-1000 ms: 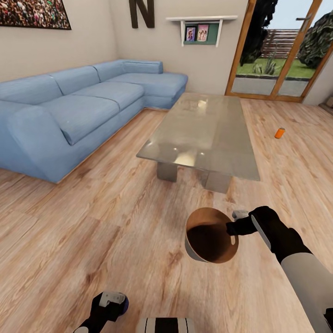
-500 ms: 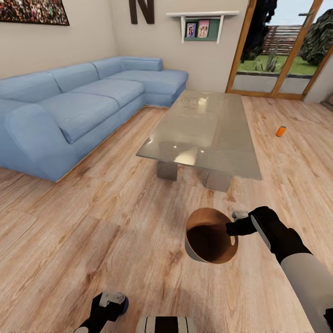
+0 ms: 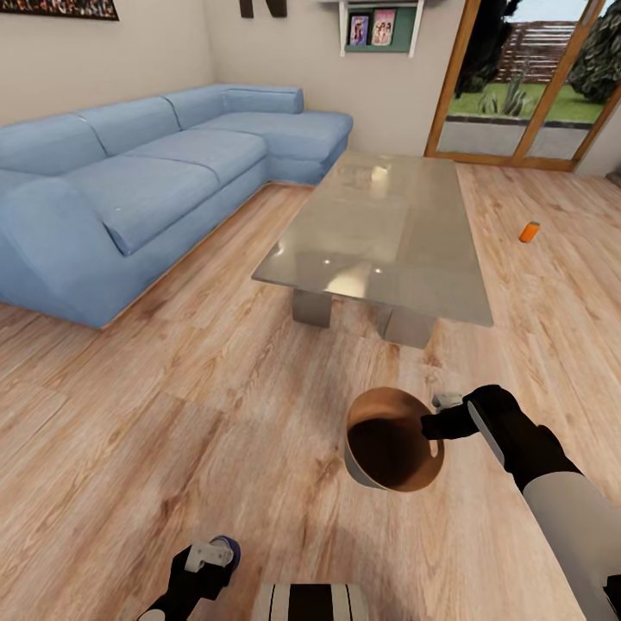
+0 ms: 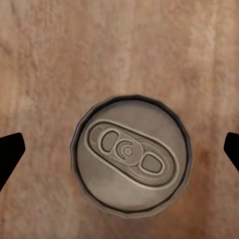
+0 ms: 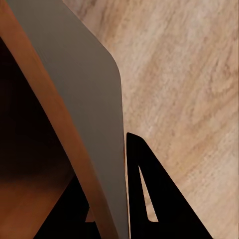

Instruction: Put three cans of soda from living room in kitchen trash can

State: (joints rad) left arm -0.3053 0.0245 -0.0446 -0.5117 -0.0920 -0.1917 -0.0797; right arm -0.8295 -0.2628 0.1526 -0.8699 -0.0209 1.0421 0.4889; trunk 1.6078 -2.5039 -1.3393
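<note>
Barely begun: bin [image 3: 392, 440] clamped by its rim in right gripper [image 3: 433, 424] jaws (nothing visible inside), left gripper [image 4: 119, 149] jaws apart over one can [image 4: 132, 154], another can [image 3: 529, 231] on floor [image 3: 172, 414].

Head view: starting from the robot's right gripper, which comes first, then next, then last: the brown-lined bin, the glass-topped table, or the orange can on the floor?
1. The tash can: its rim is pinched in the right gripper.
2. The low table: just ahead of the bin, in the middle of the room.
3. The can of soda: on the floor far off to the right, toward the glass doors.
</note>
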